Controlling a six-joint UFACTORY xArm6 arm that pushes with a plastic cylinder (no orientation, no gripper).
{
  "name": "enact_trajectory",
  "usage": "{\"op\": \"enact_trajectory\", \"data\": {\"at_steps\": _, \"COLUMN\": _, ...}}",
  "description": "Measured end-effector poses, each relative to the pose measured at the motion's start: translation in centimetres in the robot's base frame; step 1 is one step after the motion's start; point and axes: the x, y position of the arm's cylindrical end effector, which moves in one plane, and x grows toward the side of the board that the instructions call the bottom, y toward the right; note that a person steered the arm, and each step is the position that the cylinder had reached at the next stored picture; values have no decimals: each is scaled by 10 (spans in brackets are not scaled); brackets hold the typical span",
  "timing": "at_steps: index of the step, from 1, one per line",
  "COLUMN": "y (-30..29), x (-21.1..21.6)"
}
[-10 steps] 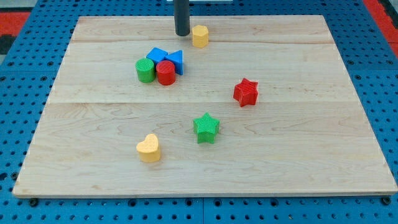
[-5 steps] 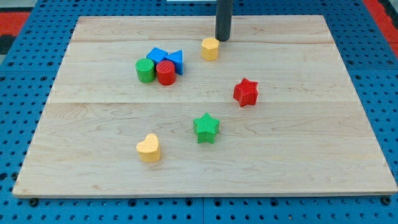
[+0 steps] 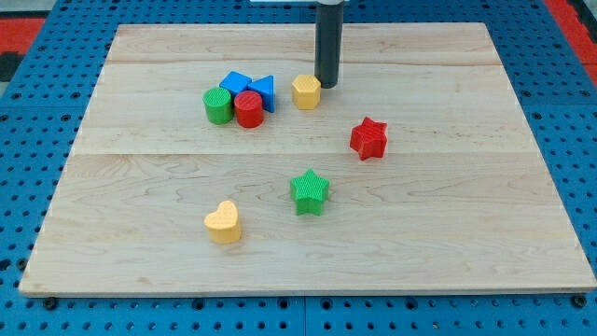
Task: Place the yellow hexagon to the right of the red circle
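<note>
The yellow hexagon [image 3: 305, 91] lies in the upper middle of the wooden board [image 3: 466, 233]. The red circle [image 3: 248, 109] sits to its left and slightly lower, in a cluster with other blocks. A gap separates the hexagon from that cluster. My tip [image 3: 326, 85] is down on the board just to the right of the hexagon and a little above it, close to or touching its upper right edge.
A green circle [image 3: 218, 105] touches the red circle's left side. Two blue blocks [image 3: 236, 84] [image 3: 264, 91] sit just above the red circle. A red star [image 3: 368, 139], a green star [image 3: 309, 191] and a yellow heart [image 3: 223, 222] lie lower on the board.
My tip went from the hexagon's left over to its upper right, then moved level down the board. The yellow hexagon slid down and ended lower, nearer the blue blocks. Other blocks stayed put.
</note>
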Motion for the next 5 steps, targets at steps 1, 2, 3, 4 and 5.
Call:
{"op": "enact_trajectory", "data": {"at_steps": 1, "y": 1, "x": -1}}
{"op": "enact_trajectory", "data": {"at_steps": 2, "y": -8, "x": -19}}
{"op": "enact_trajectory", "data": {"at_steps": 3, "y": -31, "x": -19}}
{"op": "enact_trajectory", "data": {"at_steps": 4, "y": -30, "x": 2}}
{"op": "enact_trajectory", "data": {"at_steps": 5, "y": -10, "x": 4}}
